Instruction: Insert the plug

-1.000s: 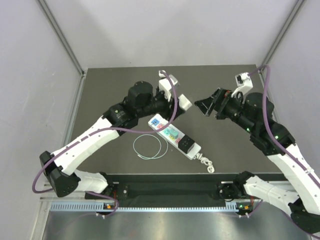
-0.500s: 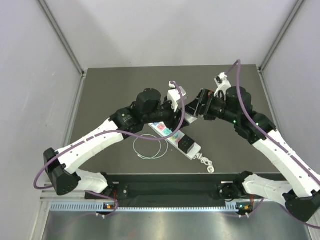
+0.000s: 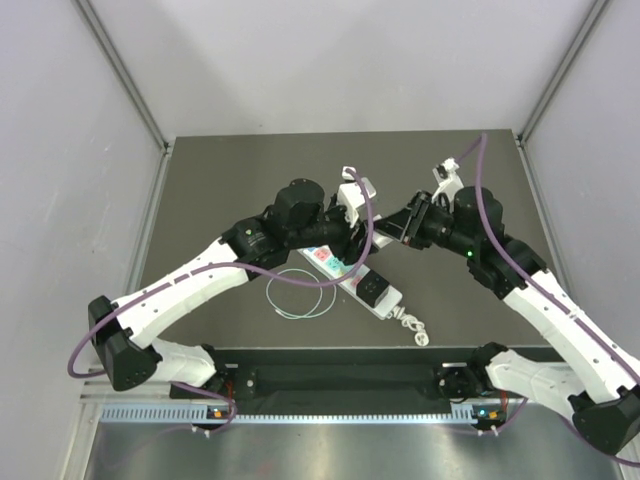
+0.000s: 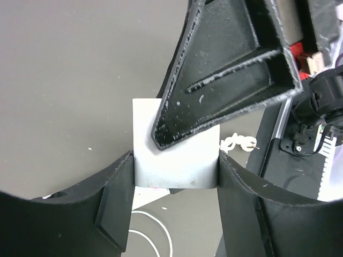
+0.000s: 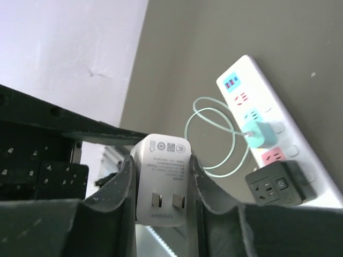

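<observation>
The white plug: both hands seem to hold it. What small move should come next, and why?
Probably the left hand should open and let go. In the right wrist view the right hand grips the white plug, prongs bare, while the left hand also clamps its sides. Then the right hand can carry it to a free socket on the power strip.

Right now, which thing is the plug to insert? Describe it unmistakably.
At the middle of the dark table, both arms meet above the white power strip. The white charger plug is pinched there in the jaws of the left gripper and right gripper. Unlike the teal plug and black adapter seated in the strip, it shows two bare flat prongs.
</observation>
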Robot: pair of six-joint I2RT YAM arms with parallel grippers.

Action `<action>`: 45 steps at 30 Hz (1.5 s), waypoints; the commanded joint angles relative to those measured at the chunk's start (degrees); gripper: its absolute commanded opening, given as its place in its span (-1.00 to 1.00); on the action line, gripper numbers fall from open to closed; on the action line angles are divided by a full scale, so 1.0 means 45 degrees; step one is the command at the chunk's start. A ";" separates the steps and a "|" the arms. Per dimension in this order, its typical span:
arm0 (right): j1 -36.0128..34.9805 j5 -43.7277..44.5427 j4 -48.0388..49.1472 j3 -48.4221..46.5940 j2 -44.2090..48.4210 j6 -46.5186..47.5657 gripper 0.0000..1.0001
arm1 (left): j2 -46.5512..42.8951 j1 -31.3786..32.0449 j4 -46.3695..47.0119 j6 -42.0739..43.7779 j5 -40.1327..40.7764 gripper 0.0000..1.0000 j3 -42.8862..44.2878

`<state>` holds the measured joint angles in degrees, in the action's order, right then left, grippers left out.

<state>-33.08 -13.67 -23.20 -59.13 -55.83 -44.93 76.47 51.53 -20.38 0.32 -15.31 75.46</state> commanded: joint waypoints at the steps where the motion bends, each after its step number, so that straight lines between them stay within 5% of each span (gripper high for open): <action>1: 0.0164 -0.1278 0.2086 0.0639 0.1075 -0.0016 -1.00 | -0.0216 -0.0005 0.1209 -0.0051 -0.0796 -0.62 0.0379; 4: 0.0281 -0.1220 0.3161 0.1206 0.1973 -0.0036 -1.00 | -0.0215 -0.0005 0.1248 -0.1123 -0.1167 0.16 0.0671; 8: 0.0631 -0.1433 0.4060 0.1539 0.2875 -0.0016 -1.00 | -0.0293 -0.0063 0.1151 -0.2487 -0.1343 0.39 0.1062; 21: 0.0672 -0.2411 0.9138 0.4155 0.5063 -0.0758 -1.00 | -0.0566 -0.0650 0.3160 -0.6807 -0.4409 0.32 0.1123; 28: 0.0691 -0.2236 1.0349 0.4897 0.5551 -0.1517 -1.00 | -0.0587 -0.0689 0.6148 -0.9071 -0.5796 0.21 0.0126; 45: 0.0672 -0.0614 1.2597 0.6285 0.6451 -0.2106 -1.00 | -0.0332 -0.0689 0.8845 -1.0930 -0.6441 0.14 -0.1183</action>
<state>-30.20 -18.31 27.81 -30.63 -27.00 -53.82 75.29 48.60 13.41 -47.11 -42.92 70.94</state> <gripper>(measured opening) 0.355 0.570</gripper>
